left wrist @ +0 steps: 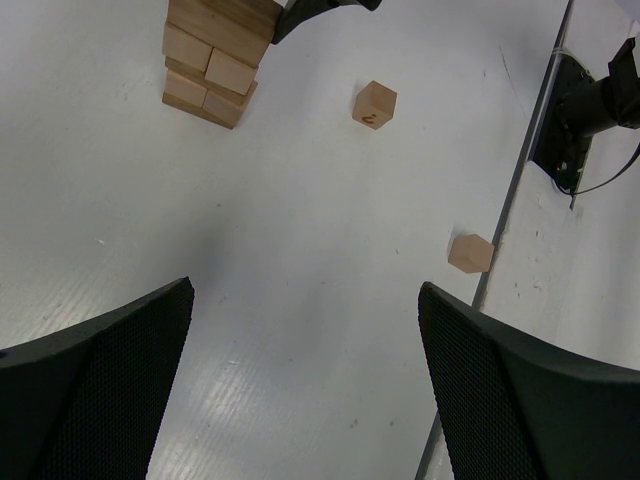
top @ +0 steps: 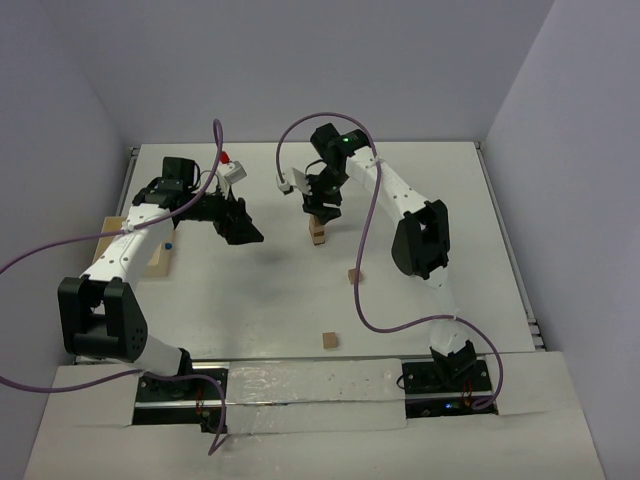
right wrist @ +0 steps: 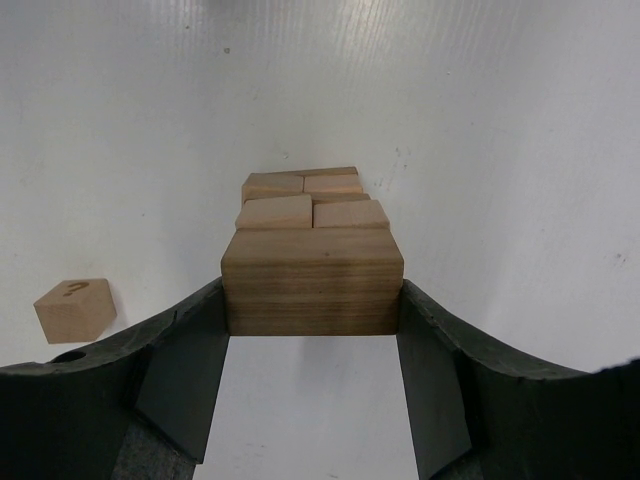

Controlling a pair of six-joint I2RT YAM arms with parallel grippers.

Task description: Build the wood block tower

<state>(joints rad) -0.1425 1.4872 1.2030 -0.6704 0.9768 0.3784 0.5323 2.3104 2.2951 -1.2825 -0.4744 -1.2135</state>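
Observation:
The tower (top: 318,236) stands at the table's middle back, a short column of tan wood blocks. My right gripper (top: 323,210) is right above it, shut on a longer wood block (right wrist: 312,280) held by its two ends directly over the paired blocks below (right wrist: 310,200); whether it rests on them is hidden. The tower's lower layers also show in the left wrist view (left wrist: 210,60). My left gripper (top: 245,230) is open and empty, hovering above bare table to the tower's left, its fingers (left wrist: 110,380) wide apart.
Two loose cubes lie on the table: one (top: 353,275) near the tower, marked on a face (left wrist: 375,104) (right wrist: 75,308), and one (top: 328,341) near the front edge (left wrist: 470,253). A pale shallow tray (top: 160,260) sits at the left under my left arm.

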